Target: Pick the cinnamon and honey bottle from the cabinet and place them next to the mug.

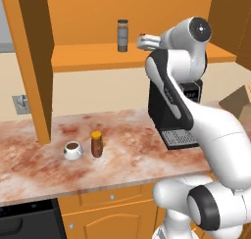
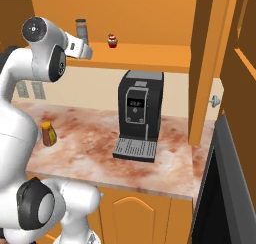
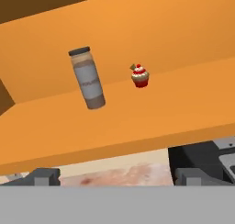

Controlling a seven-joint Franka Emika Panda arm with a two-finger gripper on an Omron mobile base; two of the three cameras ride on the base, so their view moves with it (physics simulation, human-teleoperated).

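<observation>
The cinnamon (image 1: 122, 35), a grey jar with a dark top, stands upright on the shelf of the orange cabinet (image 1: 93, 58). In the hand view the cinnamon (image 3: 87, 78) is ahead and to the upper left, some way off. My gripper (image 3: 114, 178) is open, its fingertips (image 3: 43, 176) wide apart with nothing between them. It hovers at the shelf's front edge, right of the jar (image 2: 81, 31). The honey bottle (image 1: 96, 144), amber with a yellow cap, stands on the counter just right of the white mug (image 1: 72, 150).
A tiny red cupcake (image 3: 140, 76) sits on the shelf to the right of the jar. A black coffee machine (image 2: 137, 115) stands on the marbled counter (image 1: 122, 150) below my hand. An open cabinet door panel (image 1: 29, 61) hangs at the left.
</observation>
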